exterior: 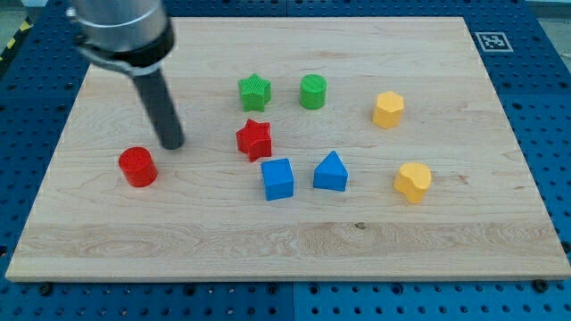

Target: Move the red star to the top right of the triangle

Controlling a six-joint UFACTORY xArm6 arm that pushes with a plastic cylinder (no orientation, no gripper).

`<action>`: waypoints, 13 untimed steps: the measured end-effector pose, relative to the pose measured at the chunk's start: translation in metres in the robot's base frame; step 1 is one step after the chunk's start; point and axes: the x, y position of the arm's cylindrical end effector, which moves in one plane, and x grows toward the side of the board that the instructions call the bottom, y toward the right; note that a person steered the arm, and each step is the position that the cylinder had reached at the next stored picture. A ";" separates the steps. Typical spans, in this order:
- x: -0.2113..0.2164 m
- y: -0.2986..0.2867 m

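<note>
The red star (254,138) lies near the board's middle, just above the blue cube (277,178). The blue triangle (331,171) sits to the right of the cube, down and to the right of the star. My tip (172,144) rests on the board well to the left of the red star, level with it, and just up and to the right of the red cylinder (137,167). A clear gap lies between the tip and the star.
A green star (254,91) and a green cylinder (313,92) sit above the red star. Two yellow blocks lie at the right, one upper (388,109) and one lower (413,182). The wooden board (285,241) ends at blue pegboard all around.
</note>
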 end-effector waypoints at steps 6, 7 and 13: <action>0.013 0.080; 0.011 0.105; 0.015 0.204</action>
